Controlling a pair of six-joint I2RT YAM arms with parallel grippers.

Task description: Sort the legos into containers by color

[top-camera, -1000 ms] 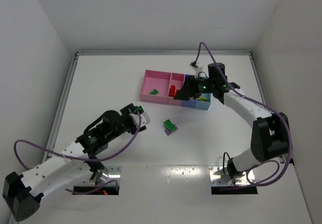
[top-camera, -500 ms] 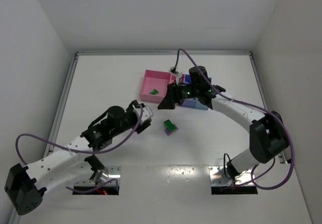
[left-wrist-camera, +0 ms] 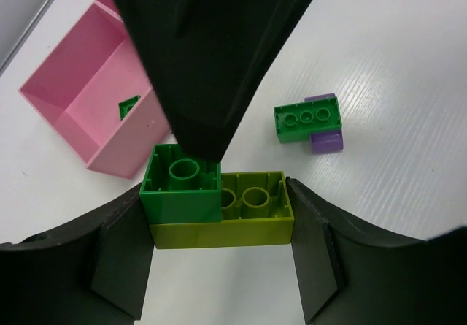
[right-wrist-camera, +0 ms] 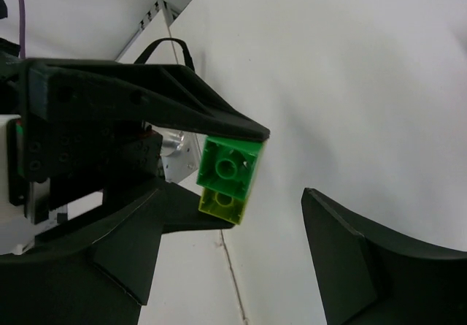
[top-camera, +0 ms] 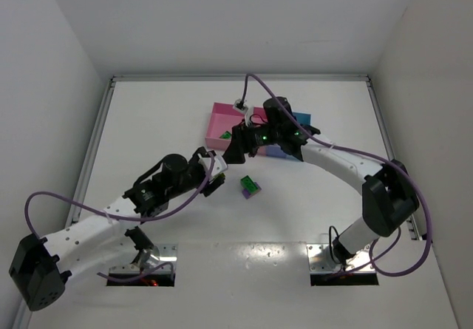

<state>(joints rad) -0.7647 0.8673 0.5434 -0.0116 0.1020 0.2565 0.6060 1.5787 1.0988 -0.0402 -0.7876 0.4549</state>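
Note:
My left gripper (left-wrist-camera: 219,226) is shut on a stack held above the table: a green brick (left-wrist-camera: 182,182) on a yellow-green brick (left-wrist-camera: 252,212). My right gripper (right-wrist-camera: 233,201) is open, and the same stack (right-wrist-camera: 228,175) lies between its spread fingers; one finger (left-wrist-camera: 211,55) hangs over the stack. In the top view the right gripper (top-camera: 232,150) meets the left gripper (top-camera: 215,175) in front of the containers (top-camera: 219,124). A green-on-purple stack (top-camera: 250,187) lies on the table, also in the left wrist view (left-wrist-camera: 307,119). A green brick (left-wrist-camera: 130,106) lies in the wide pink bin (left-wrist-camera: 87,95).
The right arm covers most of the bin row; only the wide pink bin and a corner of the light blue bin (top-camera: 303,119) show well. White walls close in the table (top-camera: 148,122) on three sides. Cables loop over both arms.
The right arm has swung left from over the bins to the left gripper. The left gripper has moved toward the bins with its stack.

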